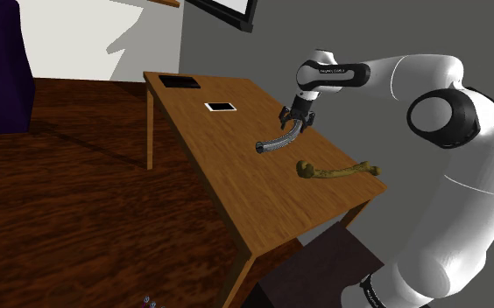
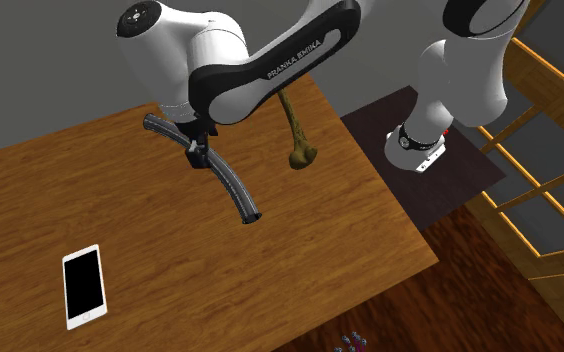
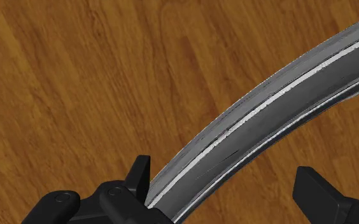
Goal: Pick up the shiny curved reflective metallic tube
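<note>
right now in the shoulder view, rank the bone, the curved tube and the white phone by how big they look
1. bone, the longest
2. curved tube
3. white phone, the smallest, though it lies farther from the camera, so its place below the tube is unsure

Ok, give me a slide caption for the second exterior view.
White Franka arm with its black hand over a curved grey tube on a wooden table, phone and bone nearby.

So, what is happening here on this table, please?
A white robot arm has its black gripper down over a curved grey metallic tube on the wooden table. The fingers stand open on either side of the tube; one touches it, the other is apart, so it is not gripped. A bone-shaped object lies nearby.
</note>
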You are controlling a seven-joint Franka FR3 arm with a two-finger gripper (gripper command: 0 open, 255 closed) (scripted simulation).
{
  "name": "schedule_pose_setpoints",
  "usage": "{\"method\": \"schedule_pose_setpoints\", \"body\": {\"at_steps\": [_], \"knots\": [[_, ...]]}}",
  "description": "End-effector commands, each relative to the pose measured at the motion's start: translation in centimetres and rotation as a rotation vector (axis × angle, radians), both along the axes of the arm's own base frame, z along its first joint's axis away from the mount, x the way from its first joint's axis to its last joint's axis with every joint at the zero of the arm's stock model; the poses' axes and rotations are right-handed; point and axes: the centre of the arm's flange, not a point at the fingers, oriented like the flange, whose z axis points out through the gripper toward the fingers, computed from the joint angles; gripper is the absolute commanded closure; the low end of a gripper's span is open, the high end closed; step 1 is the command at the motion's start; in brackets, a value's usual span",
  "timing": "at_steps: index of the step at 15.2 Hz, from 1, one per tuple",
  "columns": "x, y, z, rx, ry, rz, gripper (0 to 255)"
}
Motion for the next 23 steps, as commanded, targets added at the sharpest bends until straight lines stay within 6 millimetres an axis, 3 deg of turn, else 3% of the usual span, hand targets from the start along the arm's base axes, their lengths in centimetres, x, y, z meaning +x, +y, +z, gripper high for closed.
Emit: {"method": "schedule_pose_setpoints", "body": {"at_steps": [1,8,10,11,20,23], "knots": [[1.0,-1.7,-0.7,-0.002,-0.001,-0.025,0],[1.0,-1.7,-4.7,-0.002,-0.001,-0.025,0],[1.0,-1.7,-4.7,-0.002,-0.001,-0.025,0],[1.0,-1.7,-4.7,-0.002,-0.001,-0.025,255],[1.0,-1.7,-4.7,-0.002,-0.001,-0.025,255],[1.0,-1.7,-3.1,-0.002,-0.001,-0.025,255]]}}
